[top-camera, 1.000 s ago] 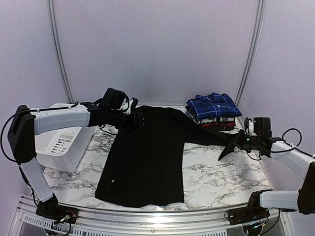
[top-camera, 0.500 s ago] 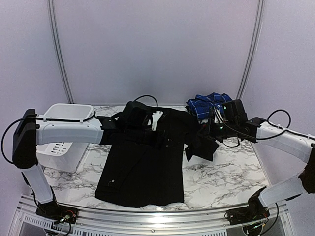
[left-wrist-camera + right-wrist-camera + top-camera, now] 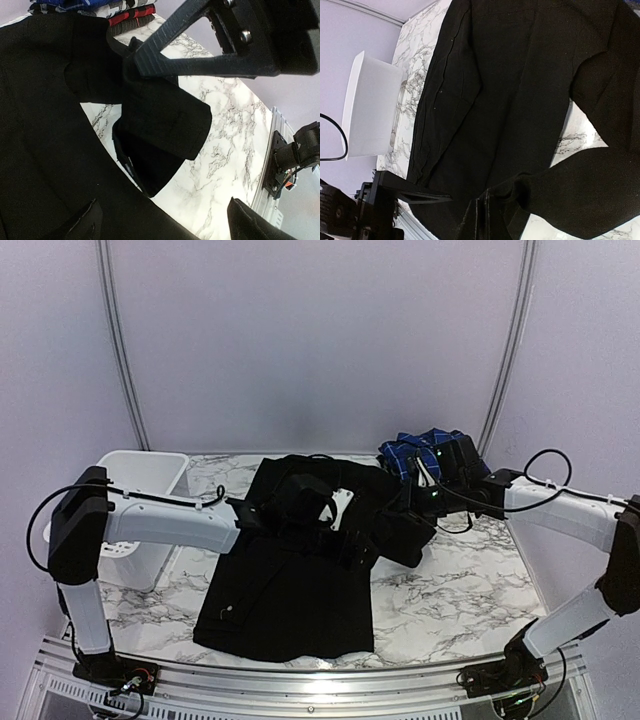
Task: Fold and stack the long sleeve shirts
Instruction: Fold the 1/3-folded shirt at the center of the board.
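Your black long-sleeve shirt (image 3: 290,590) lies spread flat in the middle of the marble table (image 3: 470,590), with its collar toward the far side and its hem near the arms' bases. Its body is smooth, with a few creases along the left edge in the right wrist view.

Your right end effector (image 3: 134,64) is clamped tight on the shirt's right sleeve (image 3: 165,125). It pinches the cloth at its fingertips and holds it up off the table. The sleeve hangs doubled over below the grip, just beside the shirt's body, with bare marble under it (the cuff end dangles lowest in the left wrist view).

Your left end effector (image 3: 165,226) hovers over the upper part of the shirt, close to the right one. Its fingers (image 3: 245,222) are spread wide and have hold of nothing.

The stack of folded plaid shirts (image 3: 432,455) sits at the far right of the table, just behind your right end effector. The blue-and-white one is on top, and red and black-and-white layers show beneath it.

The white plastic basket (image 3: 140,475) stands at the table's left edge, well apart from the stack, and your left arm reaches past its near side.
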{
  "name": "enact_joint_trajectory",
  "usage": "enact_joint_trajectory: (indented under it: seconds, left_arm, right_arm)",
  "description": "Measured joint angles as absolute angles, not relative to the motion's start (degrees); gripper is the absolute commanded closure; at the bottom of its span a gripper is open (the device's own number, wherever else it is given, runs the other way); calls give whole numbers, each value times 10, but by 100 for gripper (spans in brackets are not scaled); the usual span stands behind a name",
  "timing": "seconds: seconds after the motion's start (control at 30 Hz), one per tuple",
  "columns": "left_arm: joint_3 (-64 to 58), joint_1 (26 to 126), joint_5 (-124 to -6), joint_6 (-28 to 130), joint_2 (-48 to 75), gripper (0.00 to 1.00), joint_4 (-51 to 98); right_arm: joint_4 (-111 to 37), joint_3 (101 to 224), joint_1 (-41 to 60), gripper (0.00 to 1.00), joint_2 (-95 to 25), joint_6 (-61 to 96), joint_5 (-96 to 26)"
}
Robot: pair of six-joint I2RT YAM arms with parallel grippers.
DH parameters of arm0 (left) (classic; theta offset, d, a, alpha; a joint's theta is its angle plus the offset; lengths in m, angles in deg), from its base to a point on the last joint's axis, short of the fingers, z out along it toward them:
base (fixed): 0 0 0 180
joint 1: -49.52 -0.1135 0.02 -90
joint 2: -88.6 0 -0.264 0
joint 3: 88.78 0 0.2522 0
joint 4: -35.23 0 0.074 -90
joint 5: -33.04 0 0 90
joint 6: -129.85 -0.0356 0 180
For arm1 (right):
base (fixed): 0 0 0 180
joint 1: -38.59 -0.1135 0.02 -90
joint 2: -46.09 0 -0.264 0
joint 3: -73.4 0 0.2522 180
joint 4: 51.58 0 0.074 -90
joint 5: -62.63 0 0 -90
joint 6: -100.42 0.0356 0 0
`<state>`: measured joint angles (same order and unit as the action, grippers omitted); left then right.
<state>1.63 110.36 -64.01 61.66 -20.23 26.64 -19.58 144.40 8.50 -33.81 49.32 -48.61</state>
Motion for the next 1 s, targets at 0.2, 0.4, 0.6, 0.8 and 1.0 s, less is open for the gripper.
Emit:
enact_joint_trajectory:
  seconds: [0.2,0.4,0.6,0.8,1.0]
  left_arm:
    - [17,1119,-608,613,-242,9,285]
    - [42,1125,-558,614,-283,12,285]
    - [91,1127,-513,613,-295,29,289]
    - [119,1134,-495,607,-307,68,290]
    - [121,1137,-475,601,-314,100,287]
  right_arm:
    - [-198,1456,84,100,-343,499,-495]
    - [-202,1462,84,100,-348,507,-504]
    - [-203,1462,84,100,-350,512,-505]
    - [-210,1462,84,100,-350,514,-504]
    - [-214,1462,78,77,-350,508,-496]
